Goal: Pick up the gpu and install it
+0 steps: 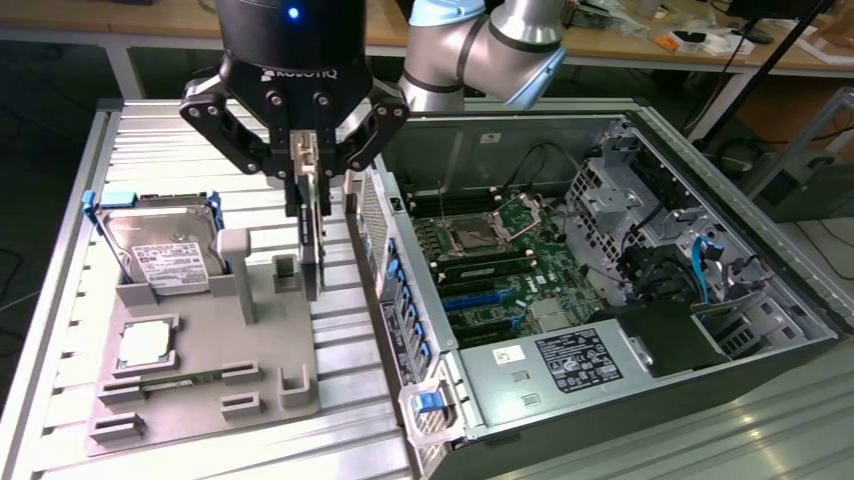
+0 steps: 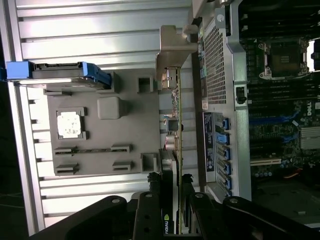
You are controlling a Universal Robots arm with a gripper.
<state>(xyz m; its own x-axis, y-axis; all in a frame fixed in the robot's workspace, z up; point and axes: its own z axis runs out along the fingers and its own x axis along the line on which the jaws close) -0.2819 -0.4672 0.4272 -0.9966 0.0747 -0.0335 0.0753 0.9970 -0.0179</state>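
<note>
Gripper [image 1: 306,168] fingers clamped on gpu [image 1: 312,245], held edge-on over gray fixture [image 1: 267,340], just to the exterior view's left of open PC case [image 1: 380,220]. Risk: thin card may twist in grip or clip case wall if misaligned.

A: Exterior cam?
B: Sat high, looked steeply down on slatted table [image 1: 160,130] and open PC case [image 1: 641,415], mid-range.
A: Wrist?
B: Close, looked straight down past gripper [image 2: 172,182]. Both views shared gpu [image 2: 176,115], gray parts tray [image 2: 100,150] and case wall.
</note>
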